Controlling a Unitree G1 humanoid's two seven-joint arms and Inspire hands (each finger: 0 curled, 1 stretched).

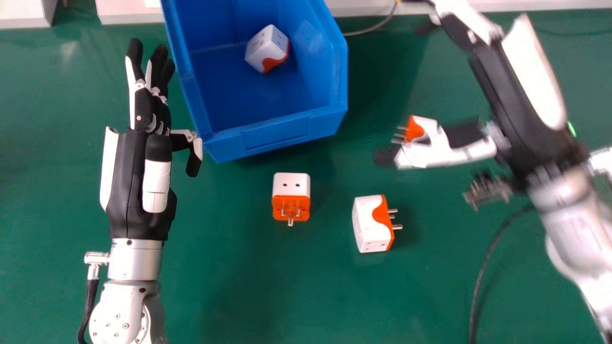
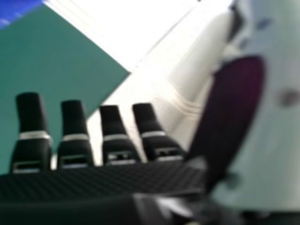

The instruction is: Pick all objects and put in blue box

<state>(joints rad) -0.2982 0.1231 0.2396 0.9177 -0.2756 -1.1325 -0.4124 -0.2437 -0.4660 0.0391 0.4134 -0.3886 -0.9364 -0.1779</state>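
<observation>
Fingers straight, grasping nothing, the right hand (image 1: 507, 91) hangs by one plug adapter (image 1: 415, 129), probably spread to clear it. Two more adapters (image 1: 291, 185) lie off the blue box's (image 1: 282, 136) near edge; a boxed adapter (image 1: 265, 48) nears its right wall. Outside the left wall, the left hand (image 1: 129, 186), fingers extended, likely leaves room.

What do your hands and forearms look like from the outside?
The left hand and right hand are black with white panels and dark fingertips. The left forearm has a silver cuff, then a pale section dotted with small screws; a black cable with a silver connector runs beside it. The right forearm is silvery too.
</observation>
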